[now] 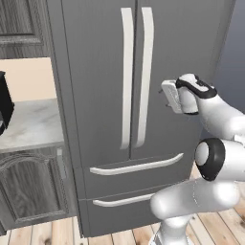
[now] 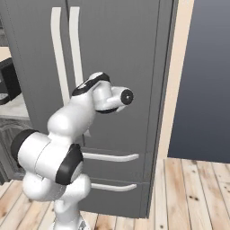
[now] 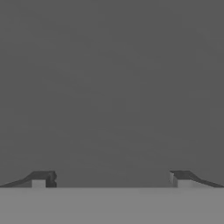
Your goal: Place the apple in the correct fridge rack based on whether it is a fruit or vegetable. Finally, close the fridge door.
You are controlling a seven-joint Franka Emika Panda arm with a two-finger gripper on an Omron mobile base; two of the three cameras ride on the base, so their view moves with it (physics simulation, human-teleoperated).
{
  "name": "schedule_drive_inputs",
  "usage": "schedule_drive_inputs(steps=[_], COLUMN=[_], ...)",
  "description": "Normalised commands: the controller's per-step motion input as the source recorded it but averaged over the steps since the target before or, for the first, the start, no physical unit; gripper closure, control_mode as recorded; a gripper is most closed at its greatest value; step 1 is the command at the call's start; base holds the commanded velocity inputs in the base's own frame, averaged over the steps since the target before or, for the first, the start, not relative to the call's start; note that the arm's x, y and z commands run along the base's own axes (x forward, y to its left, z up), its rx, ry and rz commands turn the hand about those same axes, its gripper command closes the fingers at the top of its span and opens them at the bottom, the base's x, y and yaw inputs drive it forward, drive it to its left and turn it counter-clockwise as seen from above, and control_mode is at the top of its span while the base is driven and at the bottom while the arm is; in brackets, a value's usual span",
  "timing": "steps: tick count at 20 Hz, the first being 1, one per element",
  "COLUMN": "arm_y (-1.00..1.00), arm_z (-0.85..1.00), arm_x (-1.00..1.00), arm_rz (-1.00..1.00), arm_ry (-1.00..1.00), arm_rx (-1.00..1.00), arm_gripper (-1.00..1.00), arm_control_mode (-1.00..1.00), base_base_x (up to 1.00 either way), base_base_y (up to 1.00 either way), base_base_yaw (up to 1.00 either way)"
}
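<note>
The grey fridge [image 1: 95,72] stands with both upper doors shut, so the apple and the fridge rack are hidden from view. My gripper [image 1: 163,94] hovers right in front of the right door [image 1: 167,48], a little to the right of its long pale handle [image 1: 146,76]. In the hand view the gripper [image 3: 112,178] faces the plain grey door panel [image 3: 112,87] at very short range. Its two fingertips [image 3: 43,178] stand wide apart, open, with nothing between them.
Two drawers with pale bar handles [image 1: 136,166] lie below the doors. A marble counter [image 1: 28,124] with a dark appliance [image 1: 4,103] sits to the left, over a grey cabinet [image 1: 33,191]. A dark wall [image 2: 206,81] stands right of the fridge above the wood floor [image 2: 193,193].
</note>
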Motion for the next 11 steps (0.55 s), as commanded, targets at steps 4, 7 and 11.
schedule_drive_inputs(steps=[4,7,11], arm_y=[0.0,0.0,0.27], arm_z=[-0.46,-0.57,-0.97], arm_x=[0.86,0.38,0.0], arm_rz=[-0.15,-0.16,-0.24], arm_ry=[0.0,-0.03,-0.23], arm_rx=[0.0,0.0,-0.01], arm_gripper=[-1.0,-1.0,-1.0], arm_control_mode=[-1.0,-1.0,-1.0], base_base_x=[0.0,0.0,0.0], base_base_y=[0.0,0.0,0.0], base_base_yaw=[0.0,0.0,0.0])
